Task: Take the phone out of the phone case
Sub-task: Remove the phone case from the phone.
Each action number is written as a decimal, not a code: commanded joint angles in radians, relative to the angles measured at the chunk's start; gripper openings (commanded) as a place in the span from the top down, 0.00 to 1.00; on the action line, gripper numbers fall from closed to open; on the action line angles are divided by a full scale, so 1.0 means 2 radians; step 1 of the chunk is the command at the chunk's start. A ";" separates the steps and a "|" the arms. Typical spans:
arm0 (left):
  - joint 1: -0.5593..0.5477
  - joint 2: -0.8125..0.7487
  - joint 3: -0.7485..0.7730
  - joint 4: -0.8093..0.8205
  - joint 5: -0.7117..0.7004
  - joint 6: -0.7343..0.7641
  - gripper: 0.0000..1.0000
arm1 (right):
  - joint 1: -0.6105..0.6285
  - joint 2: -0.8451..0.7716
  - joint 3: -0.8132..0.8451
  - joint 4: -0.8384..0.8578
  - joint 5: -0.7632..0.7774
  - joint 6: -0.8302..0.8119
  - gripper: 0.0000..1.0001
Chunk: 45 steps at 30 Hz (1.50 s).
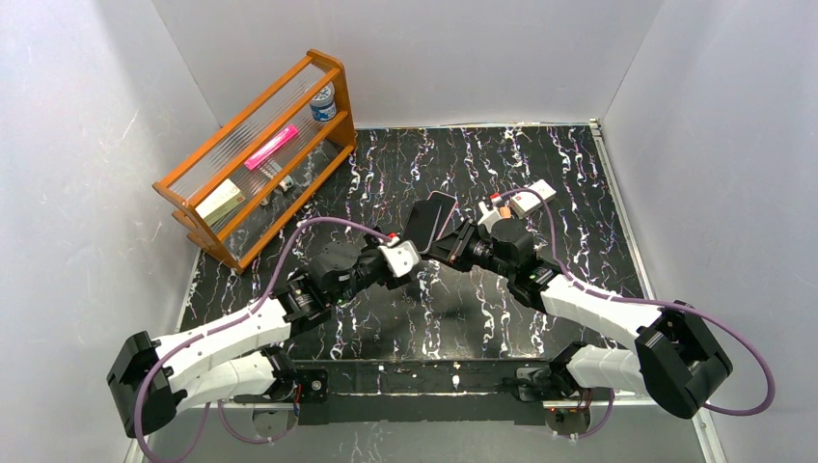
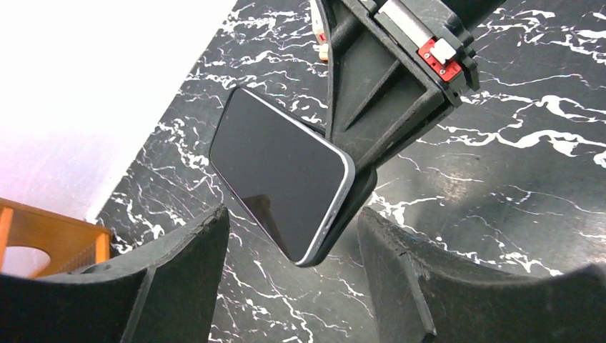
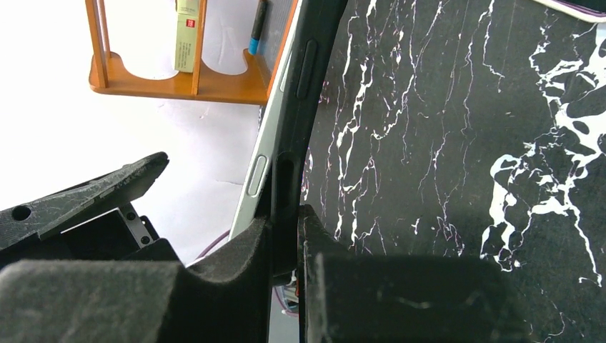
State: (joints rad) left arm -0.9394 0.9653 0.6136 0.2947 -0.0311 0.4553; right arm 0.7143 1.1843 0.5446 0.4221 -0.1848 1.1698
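The phone (image 1: 431,220) hangs tilted above the black marbled table; its dark screen and silver rim (image 2: 279,168) show in the left wrist view. The black phone case (image 2: 361,193) stands a little off the phone's right edge. My right gripper (image 1: 453,243) is shut on the case's edge (image 3: 301,86), and the silver phone side (image 3: 259,175) lies just left of its fingers (image 3: 236,271). My left gripper (image 2: 293,268) is open, its fingers (image 2: 182,264) on either side of the phone's lower corner without touching it.
A wooden rack (image 1: 259,154) with a pink item, a can and a box stands at the back left, also visible as the rack (image 3: 179,80) in the right wrist view. A small white device (image 1: 531,200) lies behind the right arm. White walls enclose the table.
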 commanded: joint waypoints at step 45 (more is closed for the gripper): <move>-0.025 0.070 -0.038 0.049 -0.086 0.136 0.55 | 0.041 0.000 0.044 0.076 -0.029 0.005 0.99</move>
State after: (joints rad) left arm -0.9874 1.0832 0.5507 0.4561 -0.1200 0.6632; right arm 0.7532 1.1931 0.5461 0.4160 -0.1875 1.1744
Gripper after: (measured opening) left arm 0.484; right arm 0.200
